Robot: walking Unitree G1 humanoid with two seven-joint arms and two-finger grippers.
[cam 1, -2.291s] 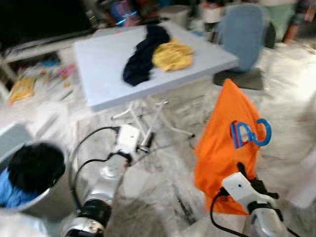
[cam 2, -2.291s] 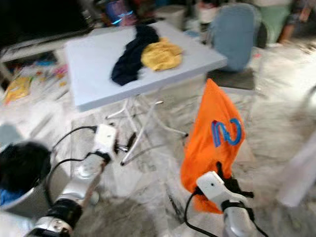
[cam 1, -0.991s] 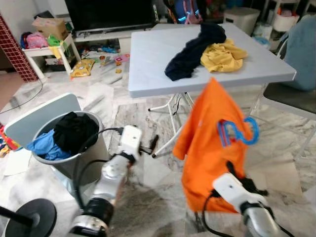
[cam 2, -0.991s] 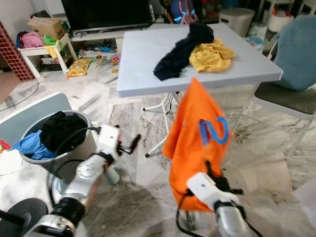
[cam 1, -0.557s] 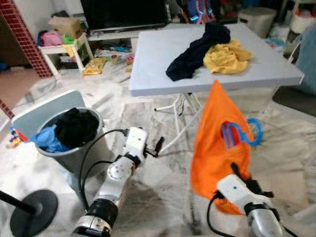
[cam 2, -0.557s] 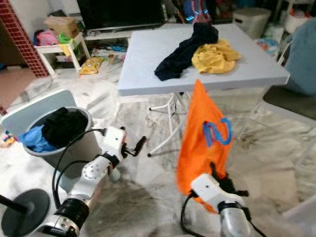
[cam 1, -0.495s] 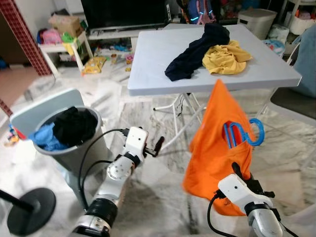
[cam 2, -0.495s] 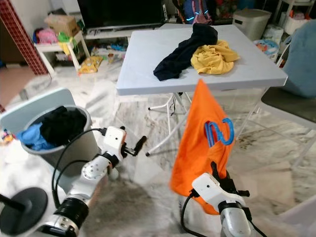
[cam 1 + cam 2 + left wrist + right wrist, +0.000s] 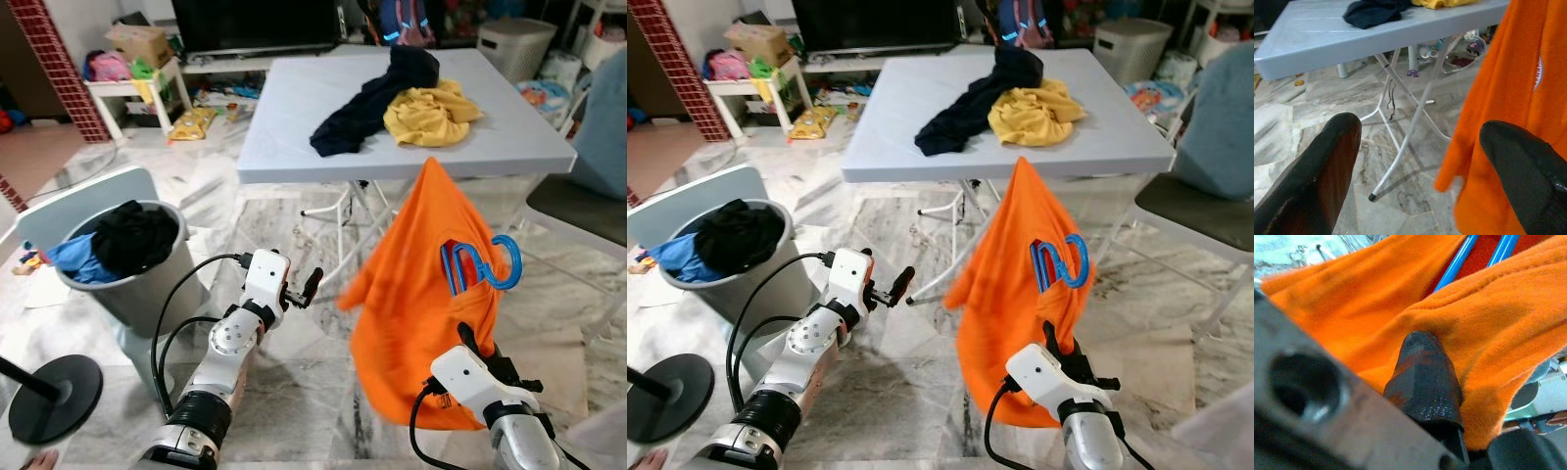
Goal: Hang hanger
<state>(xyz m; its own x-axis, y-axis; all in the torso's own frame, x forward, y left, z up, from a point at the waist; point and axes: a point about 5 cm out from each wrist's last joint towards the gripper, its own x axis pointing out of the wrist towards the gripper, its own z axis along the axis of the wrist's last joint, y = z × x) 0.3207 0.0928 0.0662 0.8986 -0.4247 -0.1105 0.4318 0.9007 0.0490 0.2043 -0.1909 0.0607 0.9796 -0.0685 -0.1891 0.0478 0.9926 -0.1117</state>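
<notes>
An orange shirt [image 9: 421, 304] hangs on a blue hanger [image 9: 480, 266], whose hook pokes out at the shirt's right side. My right gripper [image 9: 1058, 345] is shut on the shirt's lower part from below and holds it up over the floor. In the right wrist view one finger [image 9: 1425, 367] presses into the orange cloth [image 9: 1488, 323], with the blue hanger bars [image 9: 1454, 264] behind it. My left gripper [image 9: 312, 286] is open and empty, left of the shirt, pointing toward the table legs. Its fingers [image 9: 1317, 176] frame the table's underside and the shirt [image 9: 1508, 83].
A grey folding table [image 9: 294, 127] carries a dark garment [image 9: 367, 88] and a yellow one [image 9: 431, 108]. A grey bin [image 9: 147, 294] of clothes stands at left, a black round base [image 9: 49, 397] near it. A chair [image 9: 588, 196] is at right. Marble floor lies between.
The camera has shifted slightly. The shirt has swung, its lower hem now flaring out to the left. Both arms keep about the same pose.
</notes>
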